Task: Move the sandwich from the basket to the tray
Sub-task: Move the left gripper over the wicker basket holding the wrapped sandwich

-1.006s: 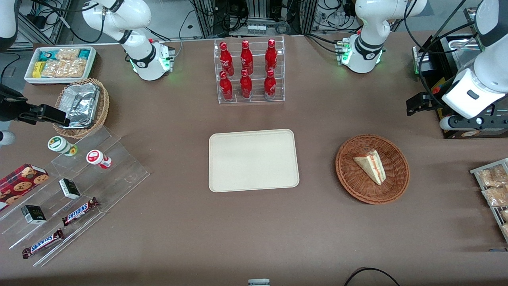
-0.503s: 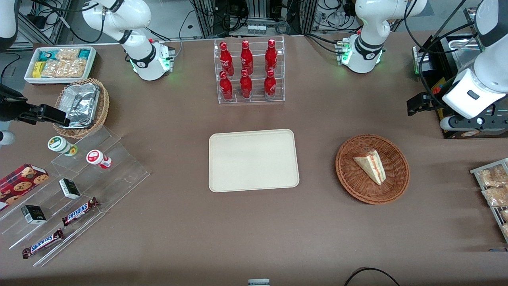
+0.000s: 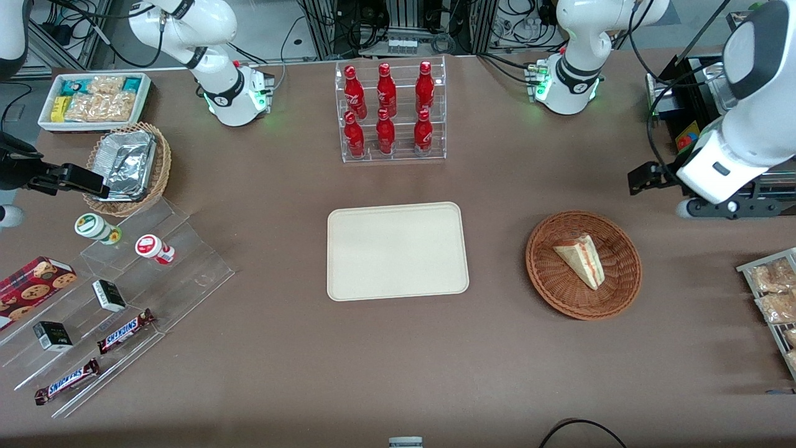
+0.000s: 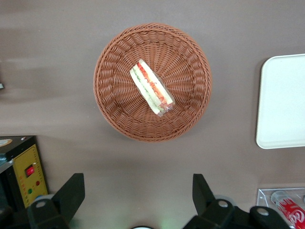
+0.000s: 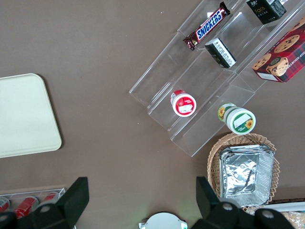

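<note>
The sandwich (image 3: 581, 260) (image 4: 152, 87) is a pale bread wedge with red and green filling along its cut edge. It lies in the round reddish-brown wicker basket (image 3: 547, 274) (image 4: 109, 102). The cream tray (image 3: 398, 251) (image 4: 283, 100) lies bare beside the basket, toward the parked arm's end of the table. My gripper (image 3: 737, 204) (image 4: 137, 191) hangs above the table, off the basket's rim toward the working arm's end and a little farther from the front camera. It is open wide, with nothing but brown tabletop between its black fingers (image 4: 71, 191).
A clear rack of red bottles (image 3: 389, 112) stands farther from the front camera than the tray. A black box with a yellow panel (image 4: 26, 174) sits close to the gripper. Snack packets on a rack (image 3: 771, 292) lie at the working arm's table edge.
The working arm has shifted a little toward the basket and nearer to the front camera. Sandwich, basket and tray have not moved.
</note>
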You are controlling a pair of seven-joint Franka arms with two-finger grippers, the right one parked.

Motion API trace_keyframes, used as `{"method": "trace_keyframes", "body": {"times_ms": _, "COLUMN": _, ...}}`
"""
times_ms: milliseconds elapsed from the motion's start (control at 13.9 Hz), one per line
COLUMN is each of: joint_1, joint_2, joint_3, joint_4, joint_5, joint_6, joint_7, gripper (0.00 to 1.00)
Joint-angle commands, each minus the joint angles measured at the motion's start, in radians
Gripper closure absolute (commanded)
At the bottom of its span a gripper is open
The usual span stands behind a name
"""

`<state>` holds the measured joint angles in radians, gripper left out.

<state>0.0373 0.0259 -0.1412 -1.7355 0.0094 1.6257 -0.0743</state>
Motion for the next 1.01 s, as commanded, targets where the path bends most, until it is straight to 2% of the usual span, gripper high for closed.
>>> {"method": "trace_keyframes", "body": {"times_ms": 0, "joint_1": 0.001, "joint_2": -0.012, "joint_3": 0.0, "joint_4": -0.09, "joint_5": 0.012, "joint_6": 0.092, "joint_7": 0.001, "gripper": 0.0}}
{"method": "trace_keyframes", "body": {"times_ms": 431, "joint_1": -0.002, "joint_2": -0.015, "joint_3": 0.0, "joint_4": -0.26, "joint_5": 0.012, "joint_6": 0.296, "joint_7": -0.028, "gripper": 0.0}}
{"method": "trace_keyframes", "body": {"times_ms": 719, "joint_1": -0.004, "joint_2": -0.006, "joint_3": 0.0, "joint_4": -0.321, "joint_5": 0.012, "joint_6": 0.387, "joint_7": -0.081, "gripper": 0.0}}
{"method": "trace_keyframes", "body": {"times_ms": 934, "joint_1": -0.008, "joint_2": -0.004, "joint_3": -0.004, "joint_4": -0.404, "joint_5": 0.014, "joint_6": 0.526, "joint_7": -0.226, "gripper": 0.0}}
